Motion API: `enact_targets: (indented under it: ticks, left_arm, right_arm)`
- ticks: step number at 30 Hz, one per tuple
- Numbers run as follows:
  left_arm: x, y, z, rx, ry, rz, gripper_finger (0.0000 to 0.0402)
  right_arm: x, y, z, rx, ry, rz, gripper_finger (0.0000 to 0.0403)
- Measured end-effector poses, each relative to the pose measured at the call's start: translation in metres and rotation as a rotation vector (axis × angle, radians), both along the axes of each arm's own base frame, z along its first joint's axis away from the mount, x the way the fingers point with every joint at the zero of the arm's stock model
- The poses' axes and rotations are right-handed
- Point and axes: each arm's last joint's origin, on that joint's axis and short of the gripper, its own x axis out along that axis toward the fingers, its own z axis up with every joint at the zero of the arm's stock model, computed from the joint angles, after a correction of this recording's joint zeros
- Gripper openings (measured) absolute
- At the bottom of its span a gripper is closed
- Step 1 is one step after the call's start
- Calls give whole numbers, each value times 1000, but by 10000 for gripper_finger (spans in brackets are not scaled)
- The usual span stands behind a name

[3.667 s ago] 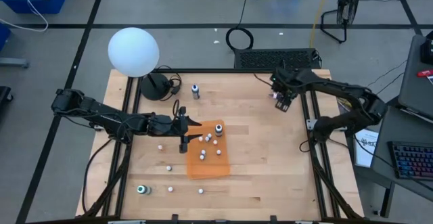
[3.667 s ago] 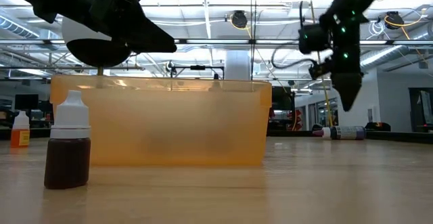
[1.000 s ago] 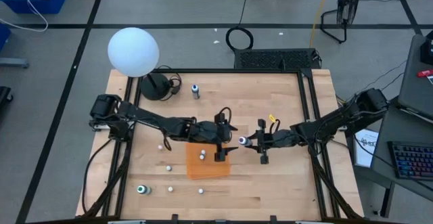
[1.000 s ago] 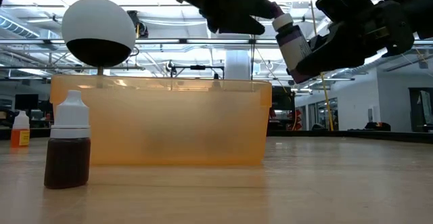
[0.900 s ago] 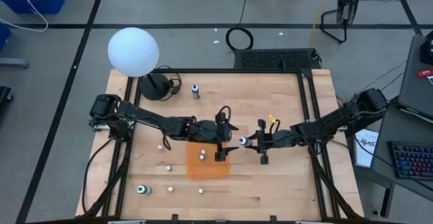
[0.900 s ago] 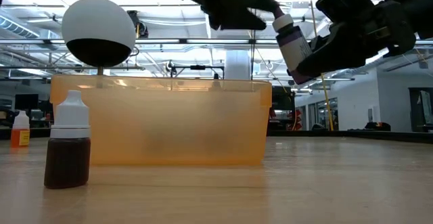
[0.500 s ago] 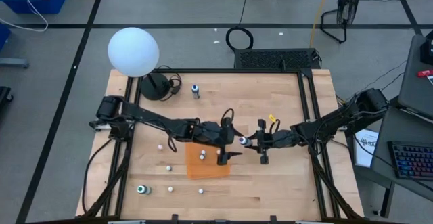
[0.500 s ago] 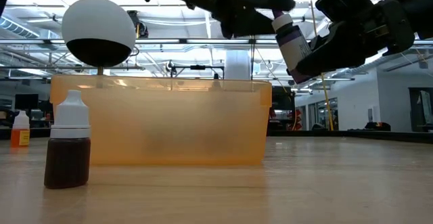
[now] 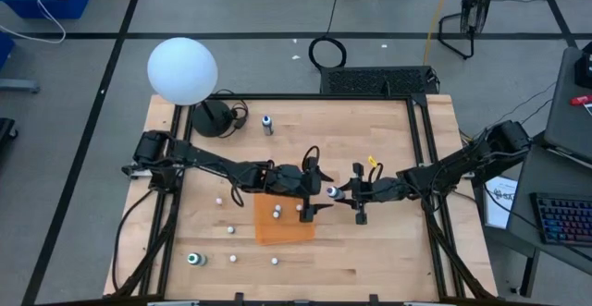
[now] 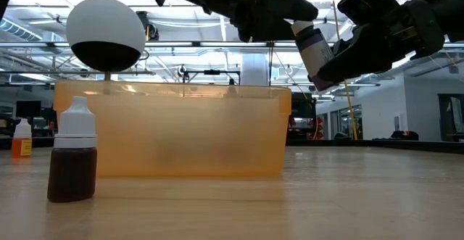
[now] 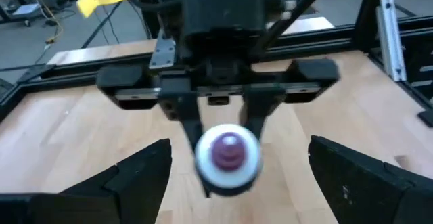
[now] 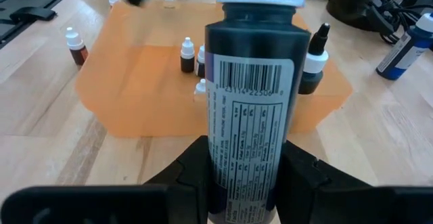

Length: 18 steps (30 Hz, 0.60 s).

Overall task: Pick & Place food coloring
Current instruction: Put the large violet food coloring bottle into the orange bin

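Note:
A food coloring bottle with a dark labelled body and a white cap hangs above the table's middle, with my right gripper shut on it. Its cap points toward the table's left. My left gripper faces that cap from the left with its fingers spread wide on either side of it, touching nothing. Below lies an orange tray with several tiny food coloring bottles standing in it. A brown one stands on the table. My right gripper pinches the bottle's dark body near its base end between its two fingers. The fingers come nearly level from the table's right and lie along the bottle. The bottle is lifted clear, tilted with its cap up and toward my left gripper.
A large white globe on a dark base stands at the back left. A blue-topped bottle stands at the far side. Small bottles and a green-topped one dot the near left of the table.
My left gripper, still open, has moved toward the table's right and closed in on the bottle's cap. My right gripper has closed on the bottle and brought it toward the table's middle.

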Motion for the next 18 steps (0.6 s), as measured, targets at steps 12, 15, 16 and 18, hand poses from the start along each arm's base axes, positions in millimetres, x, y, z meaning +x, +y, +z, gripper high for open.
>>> enact_targets:
  ticks: [12,15,16,18]
  left_arm:
    - [1,4,0,-25,-3,-30,193]
    - [1,8,0,-49,-1,-13,163]
    - [1,9,0,-59,3,-8,154]
    - [2,12,0,-64,8,-3,138]
  right_arm:
    - [0,0,0,1,-1,0,104]
    - [0,0,0,1,-3,1,104]
    - [0,0,0,1,-3,1,104]
    - [0,0,0,2,-3,-1,104]
